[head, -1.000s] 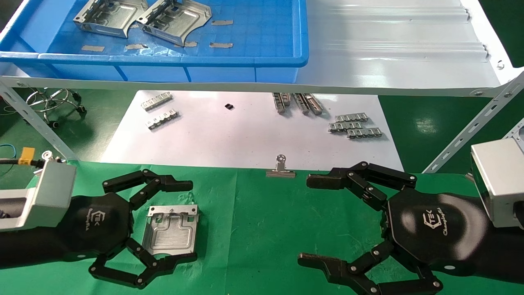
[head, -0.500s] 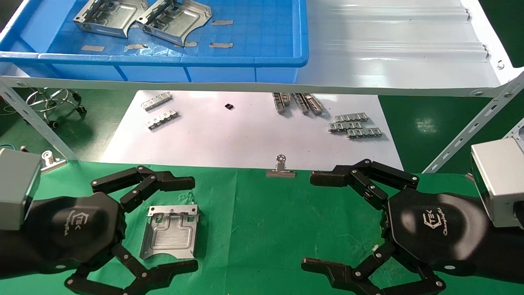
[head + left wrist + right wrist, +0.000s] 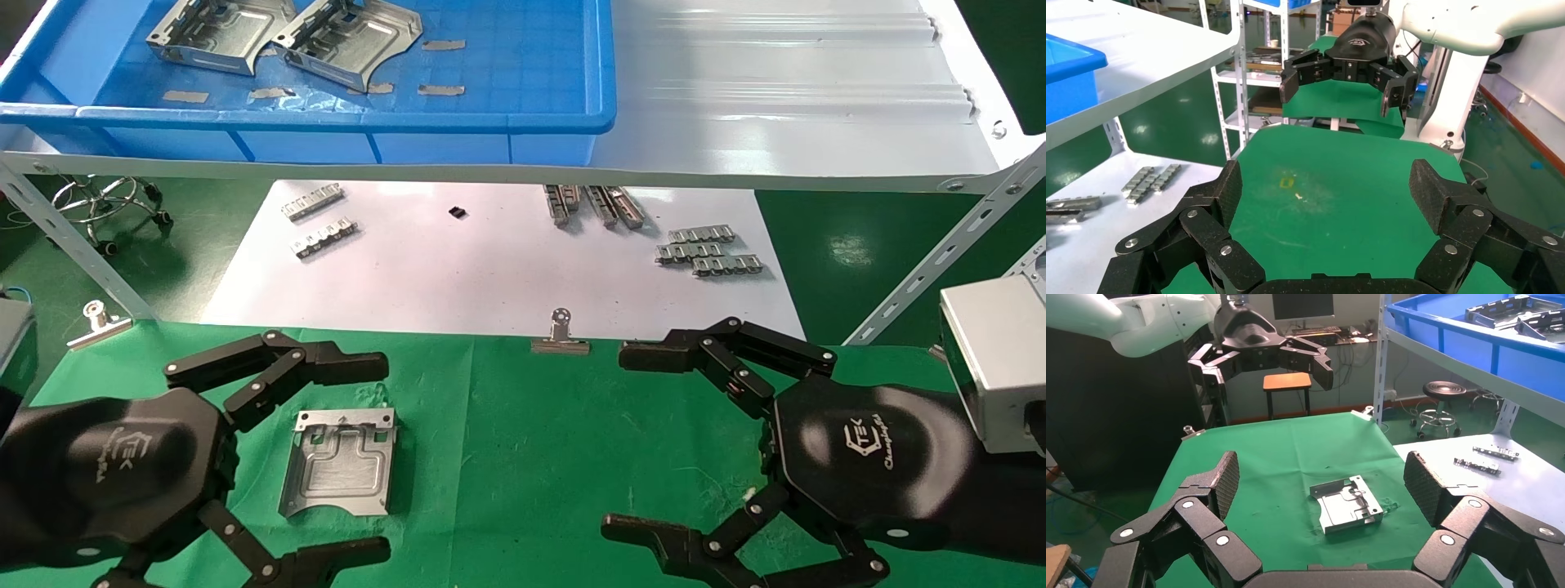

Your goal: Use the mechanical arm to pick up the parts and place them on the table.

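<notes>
Green cloth, slightly wrinkled, covers the table [image 3: 523,441] across the lower half of the head view. Beyond it, in the middle of the frame, lies a white lower shelf board scattered with small notched metal strips [image 3: 709,251]. A binder clip [image 3: 560,336] sits at the seam where board meets cloth. Across the top runs a white ribbed shelf [image 3: 784,106] holding a blue bin [image 3: 507,73] at upper left, with two more metal plates [image 3: 282,33] inside it.

One silvery part [image 3: 339,474] lies flat on the cloth at lower left, touching nothing. The left gripper [image 3: 372,461] sits at the lower left corner with its black fingers spread wide, one finger above the part and one below it in the frame, neither in contact. The right gripper [image 3: 633,441] rests at lower right, fingers likewise spread wide and holding nothing.

The left wrist view adds a faint yellow mark [image 3: 1286,182] on the cloth, the right gripper [image 3: 1346,86] facing it at the top of the frame, and white shelving behind. The right wrist view shows the part [image 3: 1347,503] centred between its own fingers [image 3: 1223,478], the left gripper [image 3: 1260,361] at upper left, a wooden stool [image 3: 1287,381], and a dark monitor behind.
</notes>
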Robot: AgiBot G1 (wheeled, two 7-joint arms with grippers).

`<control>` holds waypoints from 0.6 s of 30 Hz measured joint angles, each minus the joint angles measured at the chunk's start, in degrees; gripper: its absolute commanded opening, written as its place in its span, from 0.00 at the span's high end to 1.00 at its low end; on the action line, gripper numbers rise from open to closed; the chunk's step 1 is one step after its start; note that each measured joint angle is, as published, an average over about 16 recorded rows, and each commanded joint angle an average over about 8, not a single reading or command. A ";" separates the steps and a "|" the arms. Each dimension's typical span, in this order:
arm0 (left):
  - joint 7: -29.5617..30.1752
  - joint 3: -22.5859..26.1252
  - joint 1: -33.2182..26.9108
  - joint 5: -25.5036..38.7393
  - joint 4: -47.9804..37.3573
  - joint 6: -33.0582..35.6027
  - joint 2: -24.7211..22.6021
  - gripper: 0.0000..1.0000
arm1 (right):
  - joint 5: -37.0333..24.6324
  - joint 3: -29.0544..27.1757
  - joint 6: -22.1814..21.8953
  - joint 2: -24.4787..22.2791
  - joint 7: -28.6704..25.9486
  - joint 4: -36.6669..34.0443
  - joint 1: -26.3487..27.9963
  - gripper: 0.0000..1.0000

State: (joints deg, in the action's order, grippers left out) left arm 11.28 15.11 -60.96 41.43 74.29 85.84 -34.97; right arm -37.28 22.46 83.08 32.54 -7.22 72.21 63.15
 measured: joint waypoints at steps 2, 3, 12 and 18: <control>0.00 -0.01 0.01 -0.02 0.01 0.00 0.00 0.00 | 0.00 0.00 0.00 0.00 0.00 0.00 0.00 0.00; -0.05 0.05 -0.02 0.00 -0.03 0.00 0.00 0.00 | 0.00 0.00 0.00 0.00 0.00 0.00 0.00 0.00; -0.33 0.53 -0.33 0.20 -0.41 -0.07 -0.01 0.00 | 0.00 0.00 0.00 0.00 0.00 0.00 0.00 0.00; -0.41 0.66 -0.42 0.27 -0.52 -0.09 -0.02 0.00 | 0.00 0.00 0.00 0.00 0.00 0.00 0.00 0.00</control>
State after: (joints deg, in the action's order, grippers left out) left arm 10.88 15.77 -61.38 41.70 73.77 85.75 -34.98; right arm -37.28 22.46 83.07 32.54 -7.22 72.21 63.15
